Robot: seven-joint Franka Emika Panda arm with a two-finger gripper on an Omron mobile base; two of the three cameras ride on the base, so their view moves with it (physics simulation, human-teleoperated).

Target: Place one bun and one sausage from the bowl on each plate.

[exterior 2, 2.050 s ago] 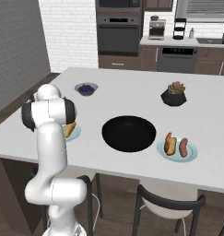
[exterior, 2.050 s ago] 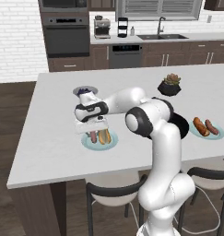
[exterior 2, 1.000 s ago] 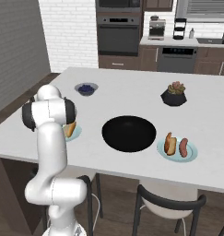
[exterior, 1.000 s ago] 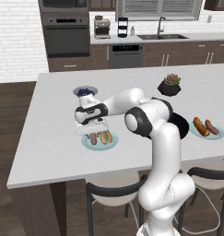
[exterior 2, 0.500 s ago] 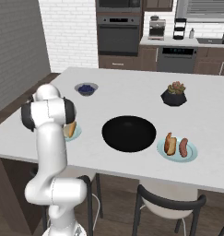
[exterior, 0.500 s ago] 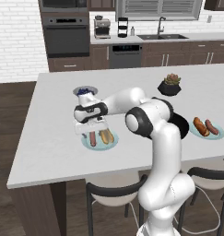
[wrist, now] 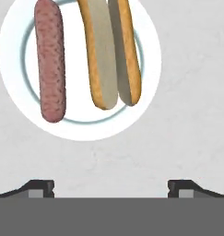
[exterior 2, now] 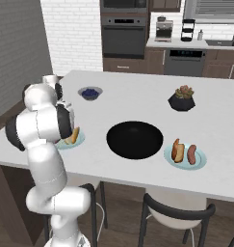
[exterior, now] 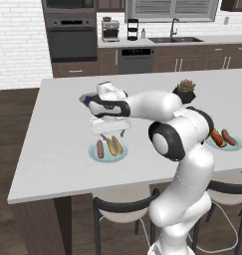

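My gripper hangs open just above the left plate, with nothing between its fingers. On that plate a sausage and a split bun lie side by side, beyond the gripper. The arm half hides this plate in the right base view, where the bun peeks out. The right plate carries a bun and a sausage. The black bowl sits between the plates and looks empty.
A small grey bowl of blueberries stands behind the left plate. A black plant pot sits at the back right. Stools stand along the counter's front edge, close to both plates.
The jaws have spread from nearly shut to wide open over the left plate. The hand has risen a little off it.
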